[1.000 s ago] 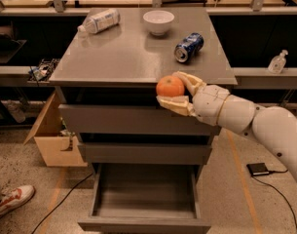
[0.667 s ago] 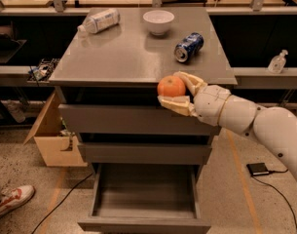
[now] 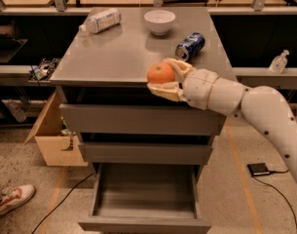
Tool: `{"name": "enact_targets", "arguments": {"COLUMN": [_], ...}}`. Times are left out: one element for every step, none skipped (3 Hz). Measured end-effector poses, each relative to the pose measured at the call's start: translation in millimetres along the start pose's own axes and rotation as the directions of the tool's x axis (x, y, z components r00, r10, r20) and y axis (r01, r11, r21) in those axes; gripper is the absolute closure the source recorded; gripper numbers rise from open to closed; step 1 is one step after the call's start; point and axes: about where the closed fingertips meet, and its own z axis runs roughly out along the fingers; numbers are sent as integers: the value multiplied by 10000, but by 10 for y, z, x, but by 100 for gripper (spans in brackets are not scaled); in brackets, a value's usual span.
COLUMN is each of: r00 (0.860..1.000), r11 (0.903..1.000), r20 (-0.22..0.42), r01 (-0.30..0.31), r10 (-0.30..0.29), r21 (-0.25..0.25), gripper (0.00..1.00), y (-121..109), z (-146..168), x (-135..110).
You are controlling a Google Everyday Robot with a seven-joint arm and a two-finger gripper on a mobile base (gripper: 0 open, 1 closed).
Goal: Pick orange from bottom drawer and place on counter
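My gripper (image 3: 160,77) is shut on the orange (image 3: 160,73), a small round orange fruit held between its two cream fingers. It holds the orange just over the front edge of the counter (image 3: 119,52), the grey top of the drawer cabinet. The white arm reaches in from the right. The bottom drawer (image 3: 144,191) is pulled open below, and its grey inside shows nothing in it.
On the counter lie a plastic bottle (image 3: 100,20) at the back left, a white bowl (image 3: 159,22) at the back, and a blue can (image 3: 190,46) on its side just behind the gripper. A cardboard box (image 3: 55,140) stands left of the cabinet. A shoe (image 3: 11,201) is at the lower left.
The gripper with the orange has moved a little up and to the left, staying at the counter's front edge.
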Motion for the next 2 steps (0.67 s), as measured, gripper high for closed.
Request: {"name": "enact_targets", "arguments": {"r00": [9994,9990], "r11": [9992,9986], "r20": [-108,-228], "r01": [333,383], "r10": [-335,-392], "r21": [-213,-367], "gripper": [100,100], "y": [-60,-111], "z": [264,542], "x": [-109,-133]}}
